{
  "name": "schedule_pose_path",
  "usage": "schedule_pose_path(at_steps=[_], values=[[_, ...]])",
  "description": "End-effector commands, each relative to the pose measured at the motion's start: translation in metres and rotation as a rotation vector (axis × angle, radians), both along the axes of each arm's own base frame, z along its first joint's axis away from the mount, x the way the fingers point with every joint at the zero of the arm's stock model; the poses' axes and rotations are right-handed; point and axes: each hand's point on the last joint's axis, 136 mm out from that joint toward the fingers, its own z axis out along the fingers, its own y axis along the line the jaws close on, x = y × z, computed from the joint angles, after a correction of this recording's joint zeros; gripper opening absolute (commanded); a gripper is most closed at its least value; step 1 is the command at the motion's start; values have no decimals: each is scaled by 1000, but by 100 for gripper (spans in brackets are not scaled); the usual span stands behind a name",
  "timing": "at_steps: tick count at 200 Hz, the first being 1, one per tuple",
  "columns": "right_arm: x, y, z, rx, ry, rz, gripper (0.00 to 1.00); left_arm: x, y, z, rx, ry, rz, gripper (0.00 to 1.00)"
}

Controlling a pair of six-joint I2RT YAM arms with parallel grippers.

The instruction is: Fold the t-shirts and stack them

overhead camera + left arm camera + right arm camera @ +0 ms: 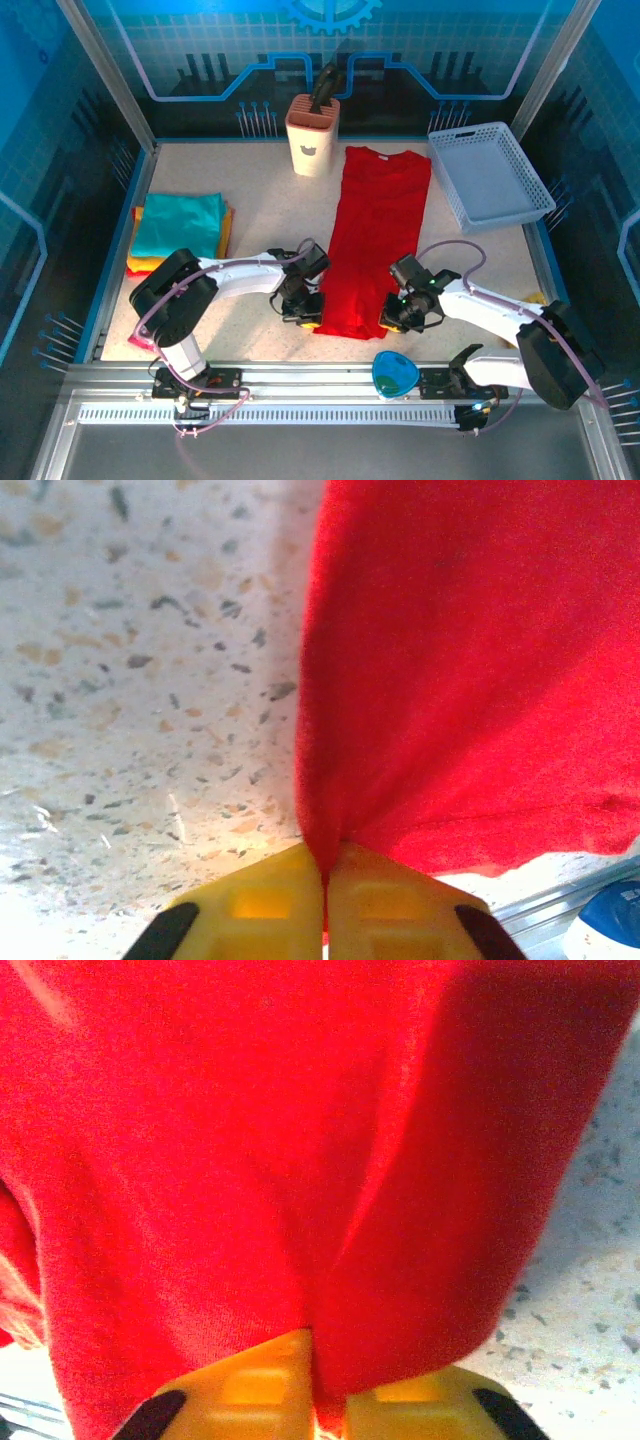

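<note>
Overhead rear view, wrists close — shirt shared

The tabletop is widest open between the stack of folded shirts at its left edge and the red shirt, a strip running almost from far edge to near edge, with a narrower lane right of it. A beige holder stands just left of the strip's far end, and the white basket fills the far right corner. The left gripper and right gripper, clamped on the strip's near corners, bar the near edge.
</note>
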Motion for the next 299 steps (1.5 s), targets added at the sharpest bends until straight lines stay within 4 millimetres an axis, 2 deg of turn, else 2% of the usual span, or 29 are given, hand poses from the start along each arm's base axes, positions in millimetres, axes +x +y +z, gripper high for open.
schedule_pose_path(at_steps=[1, 6, 57, 74, 97, 132, 166, 191, 267, 299], values=[[-2, -2, 4, -5, -30, 12, 4, 2, -20, -7, -34, -44, -30, 3], [-2, -3, 6, -7, -37, 12, 0, 2, -21, -6, -37, -45, -30, 2], [-16, -22, 14, -40, -46, -1, 0, -14, -26, 7, -45, -54, -10, 0], [-20, -26, 18, -32, -53, -16, 0, -19, -30, 16, -58, -61, -13, 0], [-19, -30, 27, -23, -83, -47, 0, -15, -37, 32, -83, -89, -16, 0], [-4, -33, 45, 17, -135, -94, 0, 5, -39, 56, -78, -148, -31, 0], [11, -37, 54, 30, -157, -105, 0, 20, -39, 63, -90, -160, -26, 0], [27, -37, 68, 59, -197, -119, 0, 34, -39, 74, -94, -187, -33, 0], [84, -34, 107, 123, -297, -158, 0, 102, -43, 110, -138, -300, -14, 0], [103, -37, 115, 144, -311, -174, 0, 131, -44, 120, -153, -341, -15, 0]])
